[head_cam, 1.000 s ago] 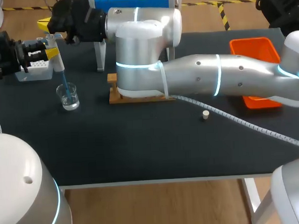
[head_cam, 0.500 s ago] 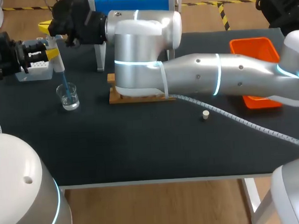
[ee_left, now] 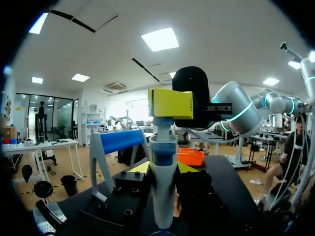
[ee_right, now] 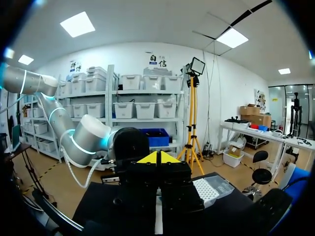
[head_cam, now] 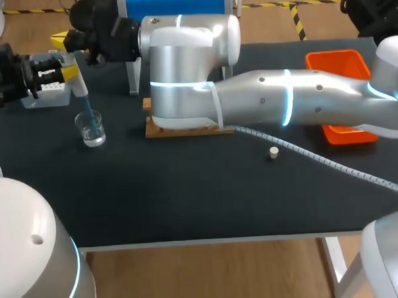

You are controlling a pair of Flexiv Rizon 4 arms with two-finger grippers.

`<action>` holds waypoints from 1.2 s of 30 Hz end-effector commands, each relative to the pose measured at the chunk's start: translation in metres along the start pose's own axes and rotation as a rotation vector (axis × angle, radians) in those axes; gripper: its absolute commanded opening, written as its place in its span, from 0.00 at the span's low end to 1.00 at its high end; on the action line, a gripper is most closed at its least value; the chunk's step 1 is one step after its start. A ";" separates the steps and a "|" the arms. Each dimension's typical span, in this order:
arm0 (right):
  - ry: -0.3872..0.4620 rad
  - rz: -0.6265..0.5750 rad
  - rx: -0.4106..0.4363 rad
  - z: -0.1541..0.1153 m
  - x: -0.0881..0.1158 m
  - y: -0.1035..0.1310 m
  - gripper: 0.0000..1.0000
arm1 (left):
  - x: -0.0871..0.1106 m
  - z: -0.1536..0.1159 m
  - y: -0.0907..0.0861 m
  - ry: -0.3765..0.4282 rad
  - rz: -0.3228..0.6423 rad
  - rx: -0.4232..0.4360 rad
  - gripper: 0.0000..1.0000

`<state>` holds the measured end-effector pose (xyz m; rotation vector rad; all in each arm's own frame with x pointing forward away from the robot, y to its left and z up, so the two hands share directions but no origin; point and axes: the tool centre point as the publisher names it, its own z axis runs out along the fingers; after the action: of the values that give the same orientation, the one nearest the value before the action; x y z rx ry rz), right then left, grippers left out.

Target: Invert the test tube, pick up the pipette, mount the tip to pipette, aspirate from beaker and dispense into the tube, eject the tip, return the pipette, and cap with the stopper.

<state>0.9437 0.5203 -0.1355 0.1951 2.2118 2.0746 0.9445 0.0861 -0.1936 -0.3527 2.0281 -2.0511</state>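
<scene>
Over the black table (head_cam: pixel 188 195) the right arm (head_cam: pixel 283 106) lies stretched to the far left side. The right claw (head_cam: pixel 62 41) is pinched together on nothing, its yellow tips resting on top of the pipette (head_cam: pixel 79 81). The left claw (head_cam: pixel 69 73) clamps the pipette's body from both sides, its blue tip (head_cam: pixel 86 111) down in the beaker (head_cam: pixel 91 130), and the stopper (head_cam: pixel 273 152) lies well apart.

Clear glass beaker (head_cam: pixel 91 129), smooth white plastic pipette (ee_left: pixel 163 191), matt black worktop (head_cam: pixel 188 195), wooden rack (head_cam: pixel 182 131), glossy orange plastic tray (head_cam: pixel 333 55).
</scene>
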 end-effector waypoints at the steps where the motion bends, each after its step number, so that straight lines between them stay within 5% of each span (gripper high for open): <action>1: 0.006 0.003 0.009 -0.001 -0.001 -0.006 0.00 | -0.002 -0.001 -0.004 0.005 0.000 0.003 0.00; 21: 0.003 0.024 0.028 -0.002 -0.001 -0.022 0.00 | -0.002 -0.001 -0.004 0.005 0.000 0.003 0.00; 36: -0.018 -0.051 -0.030 -0.017 -0.007 0.034 0.00 | -0.002 -0.001 -0.004 0.005 0.000 0.003 0.00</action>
<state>0.9517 0.5154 -0.1080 0.1549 2.1433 2.0740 0.9460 0.0863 -0.1906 -0.3503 2.0251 -2.0528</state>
